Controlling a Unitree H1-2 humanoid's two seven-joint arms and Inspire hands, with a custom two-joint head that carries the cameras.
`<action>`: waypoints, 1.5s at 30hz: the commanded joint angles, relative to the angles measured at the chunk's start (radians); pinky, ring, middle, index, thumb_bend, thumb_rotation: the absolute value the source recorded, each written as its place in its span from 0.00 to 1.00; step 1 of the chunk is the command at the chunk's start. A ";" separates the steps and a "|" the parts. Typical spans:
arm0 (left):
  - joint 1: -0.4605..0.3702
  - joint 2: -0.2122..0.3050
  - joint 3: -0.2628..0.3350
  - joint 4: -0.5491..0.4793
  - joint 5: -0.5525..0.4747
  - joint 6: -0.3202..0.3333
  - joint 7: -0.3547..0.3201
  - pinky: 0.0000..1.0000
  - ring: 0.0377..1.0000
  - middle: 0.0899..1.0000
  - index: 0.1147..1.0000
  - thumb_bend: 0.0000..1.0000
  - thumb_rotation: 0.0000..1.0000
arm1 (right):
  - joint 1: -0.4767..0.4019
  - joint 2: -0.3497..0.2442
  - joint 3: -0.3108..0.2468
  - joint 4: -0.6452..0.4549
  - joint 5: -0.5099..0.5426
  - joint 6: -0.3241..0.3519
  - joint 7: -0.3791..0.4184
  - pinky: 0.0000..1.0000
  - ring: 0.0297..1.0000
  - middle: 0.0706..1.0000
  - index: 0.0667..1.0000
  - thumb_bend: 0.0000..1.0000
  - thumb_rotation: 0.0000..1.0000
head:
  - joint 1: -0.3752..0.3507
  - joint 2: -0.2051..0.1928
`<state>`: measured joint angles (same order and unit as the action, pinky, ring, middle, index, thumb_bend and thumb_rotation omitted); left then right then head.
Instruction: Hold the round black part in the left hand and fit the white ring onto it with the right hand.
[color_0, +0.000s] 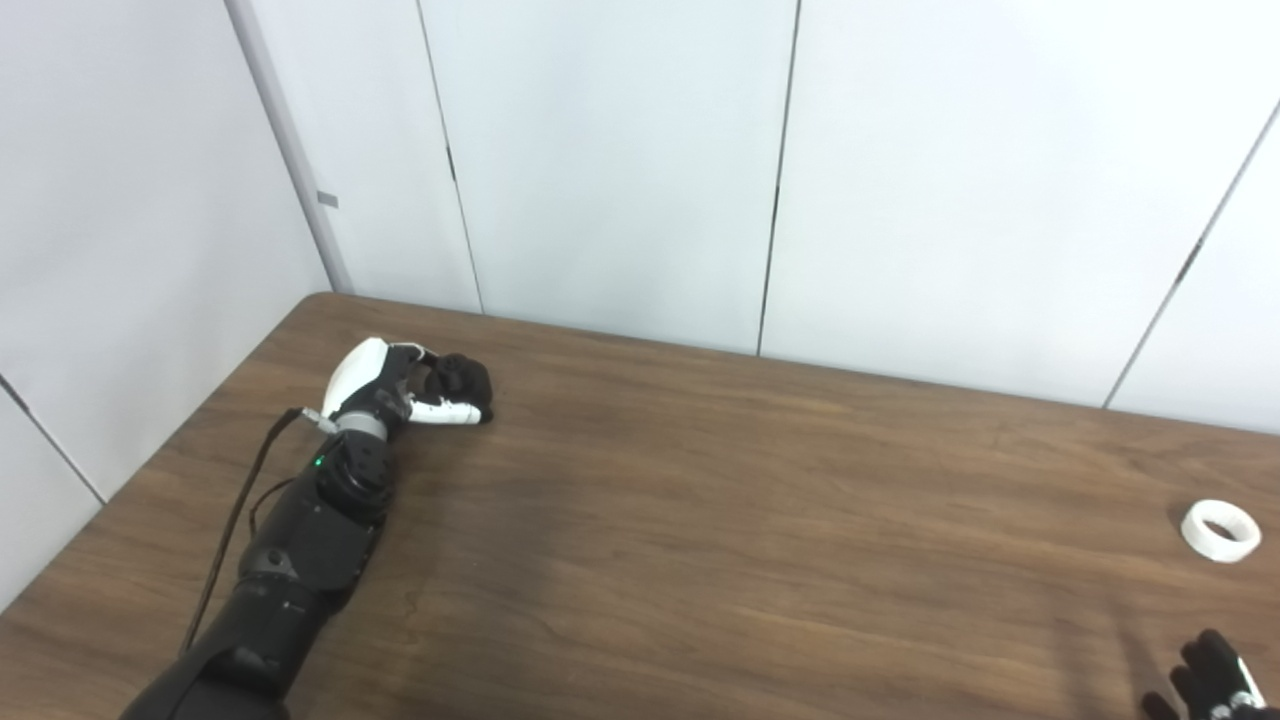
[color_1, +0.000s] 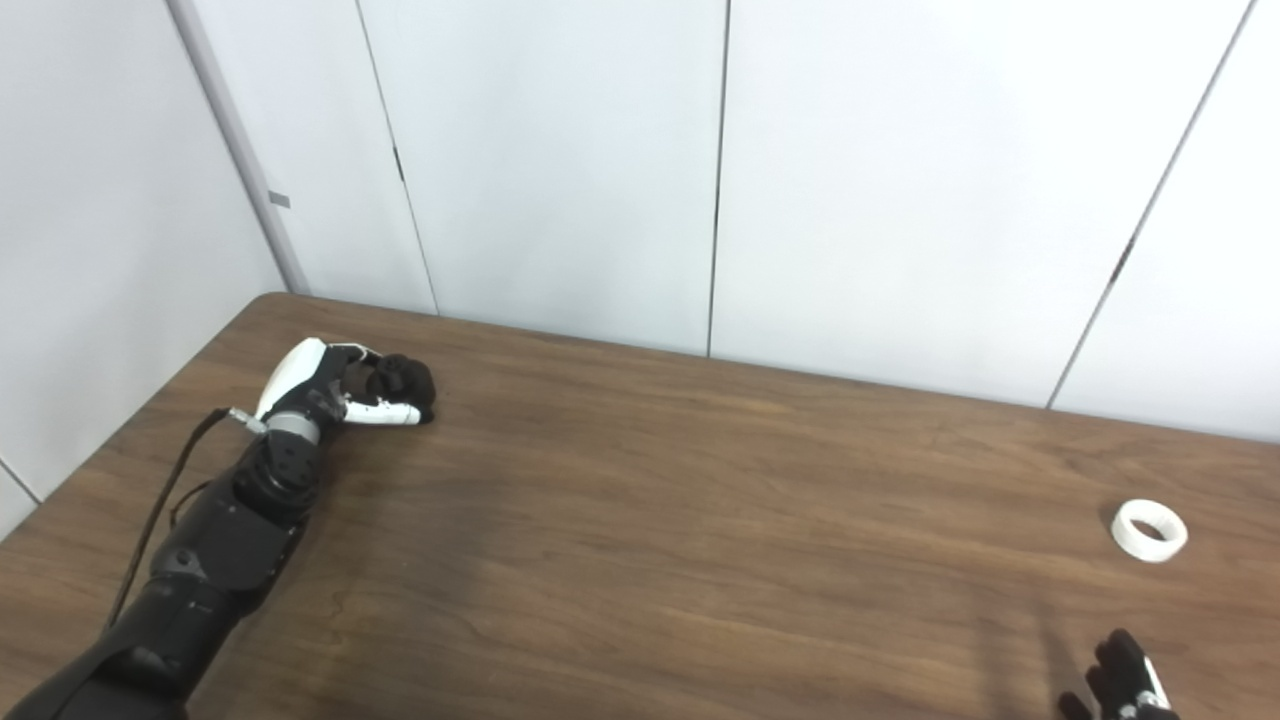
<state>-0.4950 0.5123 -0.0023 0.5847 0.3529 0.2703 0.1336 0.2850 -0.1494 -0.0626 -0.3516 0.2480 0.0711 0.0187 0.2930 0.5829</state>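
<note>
The surface (color_0: 700, 520) runs wide and bare between my two hands, its far edge meeting the white wall panels (color_0: 620, 170) and its left corner just beyond my left hand (color_0: 400, 385). That arm stretches far forward toward the corner, fingers (color_0: 465, 378) curled around something dark; I cannot tell whether it is the black part. The ring (color_0: 1220, 530) lies flat near the right edge, untouched. Only the fingertips of my right hand (color_0: 1210, 685) show at the bottom corner, near the ring but apart; its state I cannot tell.
</note>
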 joint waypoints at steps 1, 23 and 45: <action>-0.038 0.011 0.019 -0.007 0.004 -0.024 0.046 0.90 0.94 0.87 0.49 0.69 0.08 | 0.008 0.016 0.000 -0.021 -0.003 0.006 0.007 1.00 1.00 0.98 0.97 0.47 0.95 | 0.003 0.001; 0.004 0.012 0.008 -0.044 0.020 -0.096 0.111 0.78 0.82 0.73 0.42 0.52 0.04 | 0.012 0.010 -0.004 -0.029 -0.004 0.004 0.009 1.00 1.00 0.99 0.96 0.48 0.96 | -0.008 0.007; 0.261 -0.101 -0.176 -0.857 0.312 0.030 -0.114 0.97 0.90 0.78 0.42 0.52 0.05 | 0.019 0.046 0.029 -0.086 -0.035 0.053 -0.021 1.00 1.00 0.99 0.97 0.37 0.95 | -0.107 0.031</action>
<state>-0.2194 0.4040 -0.1800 -0.2354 0.6338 0.3078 0.0177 0.2956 -0.1424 -0.0397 -0.4069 0.2191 0.1272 -0.0023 0.1888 0.6120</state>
